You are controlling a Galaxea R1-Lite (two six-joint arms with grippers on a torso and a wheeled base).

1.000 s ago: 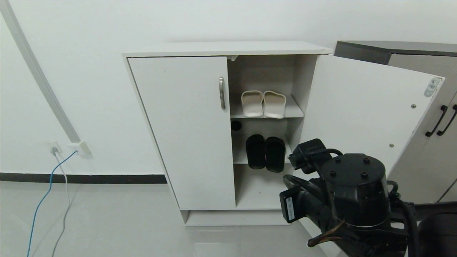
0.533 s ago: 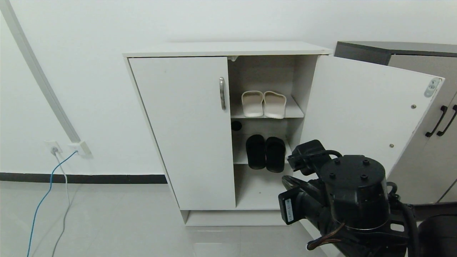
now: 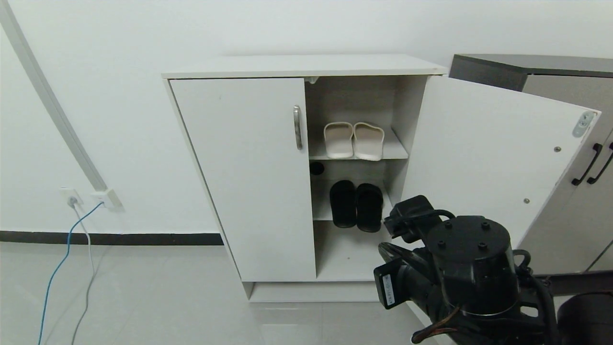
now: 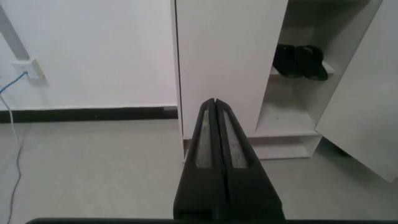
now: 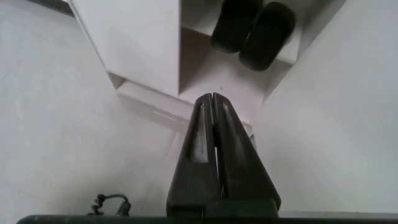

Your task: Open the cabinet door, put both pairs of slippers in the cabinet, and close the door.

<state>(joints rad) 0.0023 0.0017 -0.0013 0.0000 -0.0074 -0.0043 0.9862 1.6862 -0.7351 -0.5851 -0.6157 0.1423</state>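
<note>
The white cabinet (image 3: 249, 182) stands against the wall with its right door (image 3: 493, 153) swung open and its left door shut. A beige pair of slippers (image 3: 353, 139) rests on the upper shelf. A black pair of slippers (image 3: 356, 204) (image 4: 301, 61) (image 5: 252, 29) rests on the middle shelf. My right gripper (image 5: 213, 107) is shut and empty, held low in front of the open compartment, beside the open door. My left gripper (image 4: 214, 109) is shut and empty, out in front of the cabinet's shut left door (image 4: 230, 62).
A grey cabinet (image 3: 570, 158) with black handles stands right behind the open door. A wall socket with blue and grey cables (image 3: 62, 249) is at the left. The tiled floor (image 3: 143, 306) before the cabinet is open. The bottom shelf (image 3: 345, 258) is bare.
The head view has shifted slightly. My right arm has sunk a little lower and drifted left in the view. The slippers and the open door stay put.
</note>
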